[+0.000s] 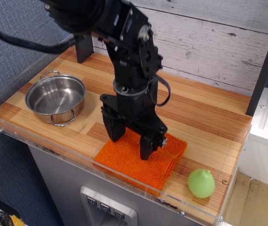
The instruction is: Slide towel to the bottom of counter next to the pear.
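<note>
The bright orange towel (138,160) lies flat at the front edge of the striped wooden counter (204,117), against the clear acrylic rim. The light-green pear (201,183) sits at the front right corner, a short gap to the right of the towel. My black gripper (128,141) is above the towel, raised a little off it, its two fingers spread apart and holding nothing. The arm hides the towel's back edge.
A steel pot (55,98) with two handles stands at the counter's left. A grey plank wall runs along the back. A dark post (265,61) stands at the right. A drawer panel (108,205) sits below the counter front.
</note>
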Available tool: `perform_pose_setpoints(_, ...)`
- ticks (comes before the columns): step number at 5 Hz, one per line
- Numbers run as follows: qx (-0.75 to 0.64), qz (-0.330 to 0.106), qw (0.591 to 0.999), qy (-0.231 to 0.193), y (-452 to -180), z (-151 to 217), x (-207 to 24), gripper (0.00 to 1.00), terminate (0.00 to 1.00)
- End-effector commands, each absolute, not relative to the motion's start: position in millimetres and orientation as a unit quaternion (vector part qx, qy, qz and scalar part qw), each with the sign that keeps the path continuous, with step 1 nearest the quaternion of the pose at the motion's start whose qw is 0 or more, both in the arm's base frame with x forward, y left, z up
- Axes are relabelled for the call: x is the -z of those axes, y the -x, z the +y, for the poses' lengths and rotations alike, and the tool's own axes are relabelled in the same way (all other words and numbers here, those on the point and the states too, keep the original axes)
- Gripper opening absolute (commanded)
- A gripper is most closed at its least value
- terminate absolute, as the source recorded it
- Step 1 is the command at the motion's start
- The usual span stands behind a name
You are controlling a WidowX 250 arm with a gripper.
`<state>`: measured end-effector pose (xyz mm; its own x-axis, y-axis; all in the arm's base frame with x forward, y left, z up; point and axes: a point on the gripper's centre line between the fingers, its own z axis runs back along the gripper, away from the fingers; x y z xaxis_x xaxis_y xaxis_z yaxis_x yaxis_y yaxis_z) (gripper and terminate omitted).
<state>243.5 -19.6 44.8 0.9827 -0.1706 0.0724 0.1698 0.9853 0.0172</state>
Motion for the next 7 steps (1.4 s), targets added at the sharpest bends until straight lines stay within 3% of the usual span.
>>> perform_pose_setpoints(1, 0.063, -0.068, 0.996, -0.013, -252.0, -12.6, -76.4, 1.00, 0.00)
perform_pose_setpoints(5, 0.036, -0.021, 0.999, -0.008, -248.0, 13.3, -109.1, 1.00, 0.00)
perform_pose_setpoints(7, 0.031, -0.046, 0.998, -0.006, -275.4, 49.2, -114.4, 1.00, 0.00)
